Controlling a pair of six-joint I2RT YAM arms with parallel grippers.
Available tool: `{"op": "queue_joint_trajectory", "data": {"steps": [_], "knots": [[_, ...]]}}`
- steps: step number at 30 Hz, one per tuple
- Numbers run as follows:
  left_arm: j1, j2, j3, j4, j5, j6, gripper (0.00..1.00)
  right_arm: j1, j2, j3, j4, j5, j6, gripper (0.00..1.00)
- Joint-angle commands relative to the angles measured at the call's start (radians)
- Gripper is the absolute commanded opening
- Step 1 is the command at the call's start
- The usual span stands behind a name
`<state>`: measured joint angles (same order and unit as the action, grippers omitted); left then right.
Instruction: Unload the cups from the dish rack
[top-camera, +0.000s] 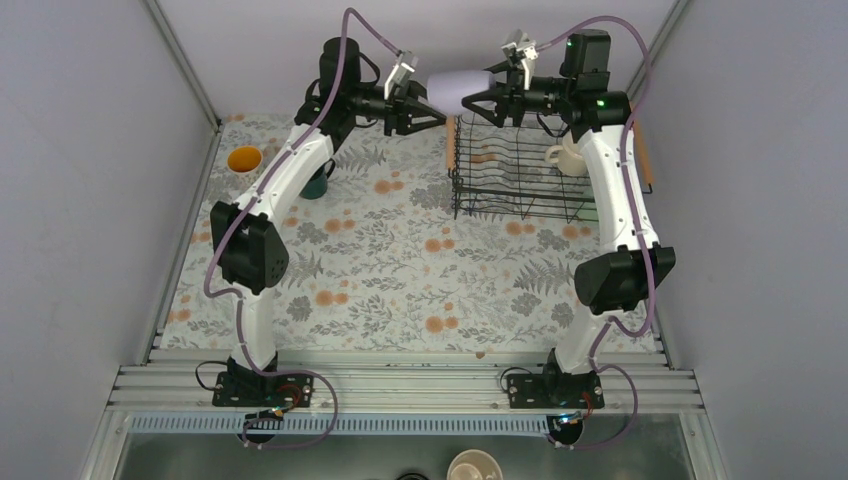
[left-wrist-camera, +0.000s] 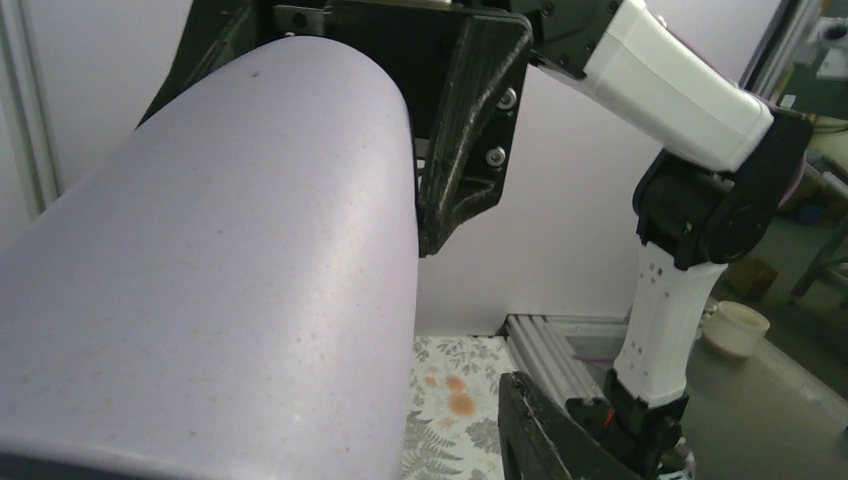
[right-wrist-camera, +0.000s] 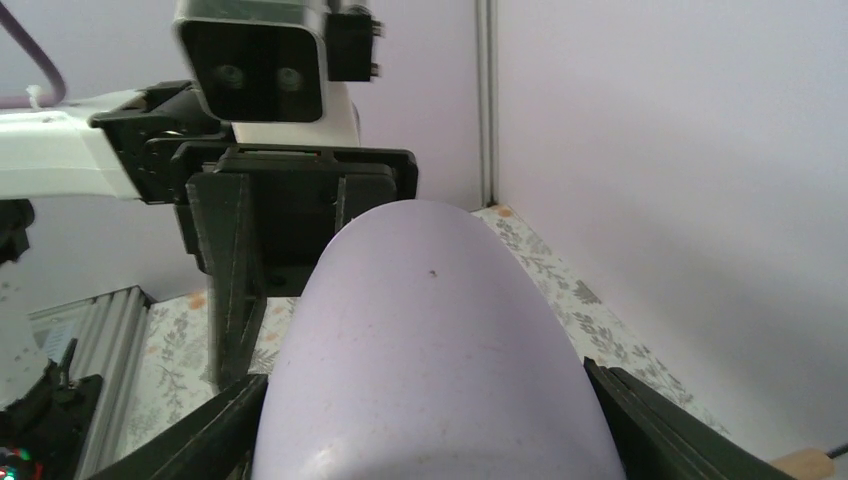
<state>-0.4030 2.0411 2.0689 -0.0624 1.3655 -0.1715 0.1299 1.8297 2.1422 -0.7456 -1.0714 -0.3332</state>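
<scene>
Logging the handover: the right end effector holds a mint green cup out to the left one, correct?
Not mint green: the top external view shows the right end effector holding the lavender tumbler out to the left end effector.

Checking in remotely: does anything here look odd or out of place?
Only the lavender tumbler: it lies sideways in mid-air between the left pincer and the right pincer, near the dish rack. Nothing looks spilled.

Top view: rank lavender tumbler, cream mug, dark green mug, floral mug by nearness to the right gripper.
1. lavender tumbler, in right gripper
2. cream mug, in dish rack
3. dark green mug, left side
4. floral mug, far left
</scene>
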Motion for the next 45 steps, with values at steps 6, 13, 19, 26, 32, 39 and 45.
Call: {"op": "queue_joint_trajectory", "data": {"steps": [6,13,19,26,32,39,45], "knots": [[-0.007,-0.059,0.020,0.021,0.029,-0.011,0.03,0.002,-0.022,-0.041,0.048,-0.061,0.038,0.67],[-0.005,-0.081,0.033,-0.121,-0.023,0.121,0.02,0.001,-0.055,-0.058,0.012,0.068,0.000,0.97],[0.010,-0.057,0.211,-0.530,-0.332,0.483,0.02,0.000,-0.050,-0.010,-0.105,0.545,-0.097,1.00],[0.016,-0.005,0.383,-0.893,-0.880,0.854,0.02,-0.043,-0.031,-0.143,-0.173,1.081,-0.251,1.00],[0.024,0.040,0.260,-1.034,-1.262,1.099,0.02,-0.100,-0.038,-0.178,-0.234,1.130,-0.295,1.00],[0.020,0.274,0.354,-1.269,-1.527,1.176,0.02,-0.103,-0.067,-0.109,-0.330,1.115,-0.313,1.00],[0.019,0.342,0.252,-1.294,-1.681,1.245,0.02,-0.103,-0.124,-0.175,-0.322,1.147,-0.342,1.00]]}}
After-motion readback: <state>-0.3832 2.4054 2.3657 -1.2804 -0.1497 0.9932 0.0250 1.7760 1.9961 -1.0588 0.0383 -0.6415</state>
